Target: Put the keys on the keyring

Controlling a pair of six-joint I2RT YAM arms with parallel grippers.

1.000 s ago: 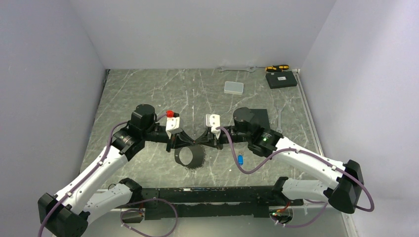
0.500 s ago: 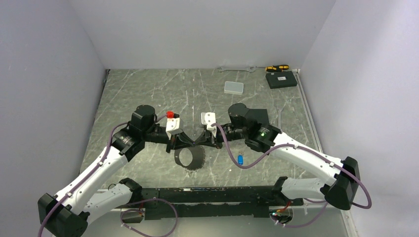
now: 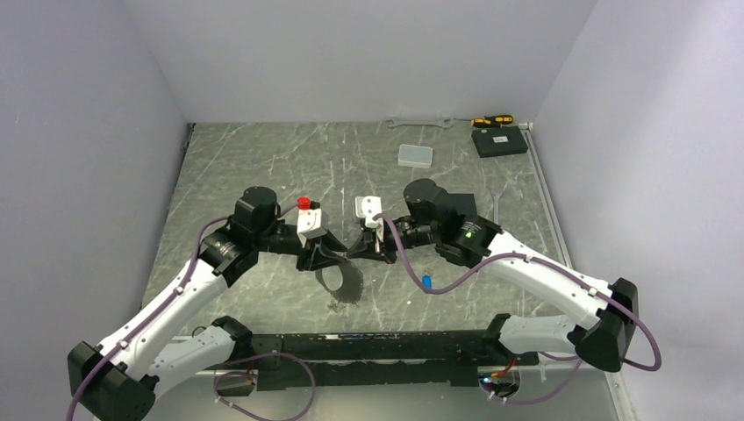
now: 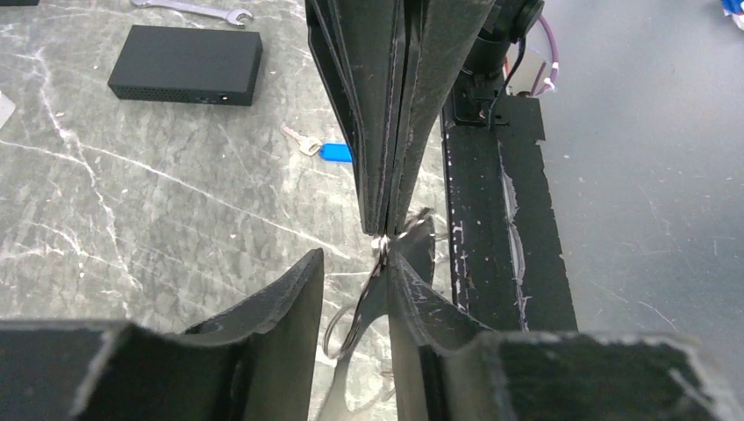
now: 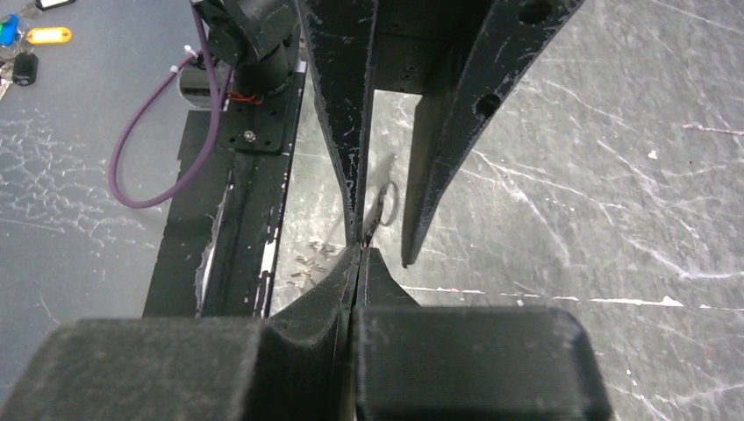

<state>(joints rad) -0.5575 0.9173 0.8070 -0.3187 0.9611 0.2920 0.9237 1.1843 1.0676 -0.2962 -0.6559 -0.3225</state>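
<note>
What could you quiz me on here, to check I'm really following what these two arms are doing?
1. Which gripper pinches the keyring?
2. The blue-tagged key lies: A on the table, B on the keyring, C between a gripper's fingers.
3. True or false: the left gripper stands open.
Key: 1 the right gripper; 2 A; 3 true.

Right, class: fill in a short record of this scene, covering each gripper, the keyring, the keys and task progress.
left gripper: open, fingers either side of the keyring
right gripper: shut on the keyring
keyring: hangs below the right gripper
keys: silver key with a blue tag on the table
progress: key not on the ring
</note>
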